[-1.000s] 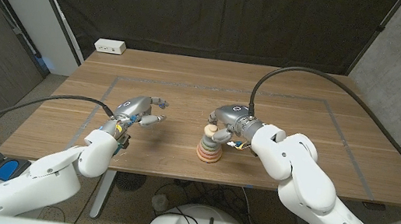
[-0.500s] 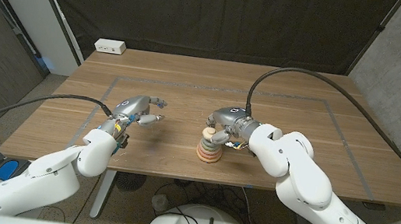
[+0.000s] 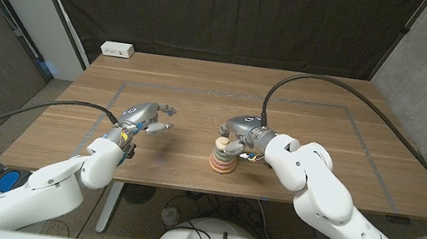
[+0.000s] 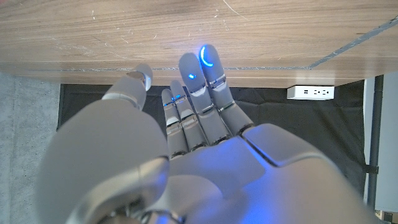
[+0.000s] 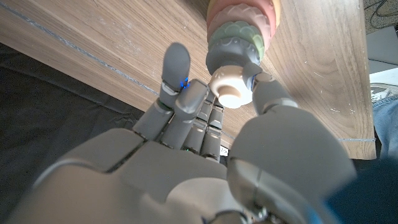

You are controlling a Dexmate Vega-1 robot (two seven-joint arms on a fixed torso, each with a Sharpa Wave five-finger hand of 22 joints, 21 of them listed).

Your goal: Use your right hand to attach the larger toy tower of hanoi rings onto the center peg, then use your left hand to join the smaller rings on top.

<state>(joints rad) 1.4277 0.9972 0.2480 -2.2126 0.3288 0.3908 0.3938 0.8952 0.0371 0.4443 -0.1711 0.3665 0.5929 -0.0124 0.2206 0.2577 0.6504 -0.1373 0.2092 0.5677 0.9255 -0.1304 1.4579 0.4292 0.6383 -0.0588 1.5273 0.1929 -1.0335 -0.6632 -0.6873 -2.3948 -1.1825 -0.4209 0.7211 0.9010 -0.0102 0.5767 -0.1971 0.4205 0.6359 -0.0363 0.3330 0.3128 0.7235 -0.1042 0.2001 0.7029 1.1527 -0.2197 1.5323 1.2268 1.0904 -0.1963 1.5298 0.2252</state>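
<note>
Right hand (image 3: 238,134) pinches the peg (image 5: 231,91) atop the ring stack (image 3: 222,160), likely steadying it; left hand (image 3: 145,117) is held spread, empty, at 9 o'clock.

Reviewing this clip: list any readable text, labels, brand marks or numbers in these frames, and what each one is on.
No legible text in any view.
White power strip at the table's far corner: sockets show, any marking too small to read.
Left hand: blue glowing lights on its fingertips, no characters.
Ring stack and right hand: no print visible.
</note>
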